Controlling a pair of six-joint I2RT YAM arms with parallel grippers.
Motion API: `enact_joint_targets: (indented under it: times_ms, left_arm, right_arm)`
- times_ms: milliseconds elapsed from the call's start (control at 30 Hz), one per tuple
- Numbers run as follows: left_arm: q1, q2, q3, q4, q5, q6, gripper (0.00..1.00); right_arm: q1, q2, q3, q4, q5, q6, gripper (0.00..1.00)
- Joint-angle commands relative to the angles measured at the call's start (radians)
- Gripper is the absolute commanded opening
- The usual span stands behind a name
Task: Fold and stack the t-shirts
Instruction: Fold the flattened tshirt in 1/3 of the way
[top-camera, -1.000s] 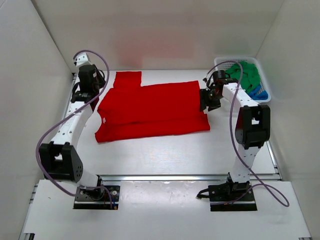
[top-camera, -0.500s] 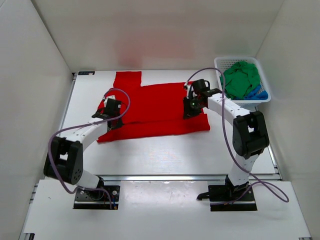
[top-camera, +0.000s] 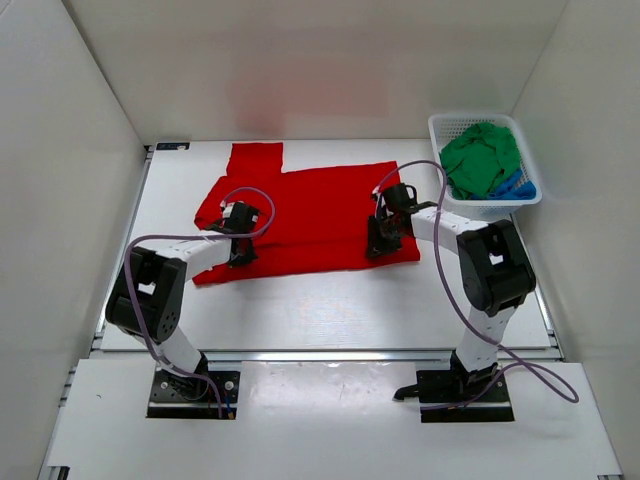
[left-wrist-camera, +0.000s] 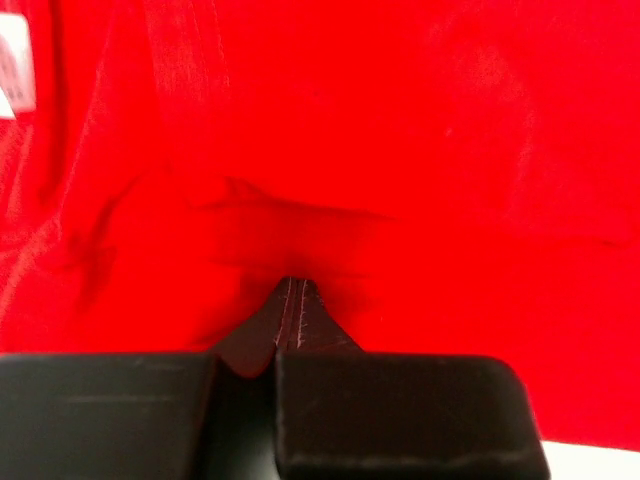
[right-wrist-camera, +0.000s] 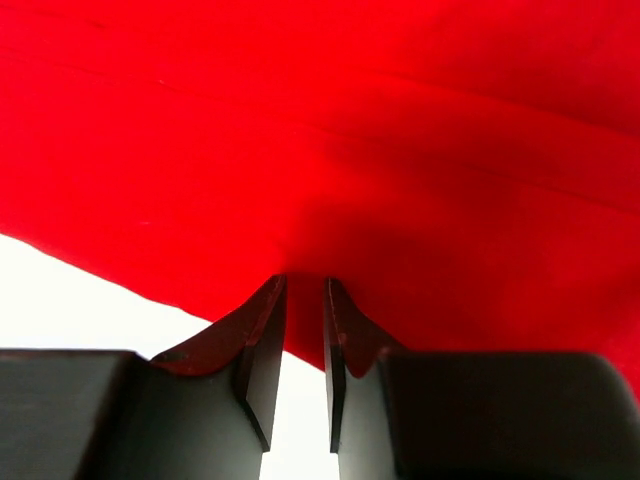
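The red t-shirt lies spread on the table, one sleeve pointing to the far side. My left gripper rests on its near left part. In the left wrist view the gripper has its jaws pressed together on puckered red cloth, with the white neck label at the upper left. My right gripper is at the shirt's near right edge. In the right wrist view the gripper has a narrow gap between its jaws, with its tips on the cloth. The green t-shirt and the blue t-shirt lie in the basket.
A white lattice basket stands at the far right corner. White walls close in the table on the left, back and right. Bare white table runs between the shirt and the arm bases.
Both grippers have moved from the shirt's far left and right sides inward and toward me, down to its near edge. The shirt's outline has hardly changed.
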Motion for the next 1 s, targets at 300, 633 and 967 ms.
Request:
enact_joint_targets:
  times_ms: [300, 633, 967]
  left_arm:
    - [-0.003, -0.122, -0.146, -0.087, 0.097, 0.005, 0.00]
    - [-0.011, -0.330, -0.325, -0.107, 0.163, -0.007, 0.00]
    - [-0.075, -0.427, -0.339, -0.157, 0.207, -0.022, 0.00]
  right_arm:
    - [0.033, -0.099, -0.306, 0.140, 0.050, 0.085, 0.19]
    - [0.133, -0.233, -0.501, 0.112, 0.127, 0.201, 0.19]
    - [0.185, -0.515, -0.710, 0.063, 0.130, 0.389, 0.19]
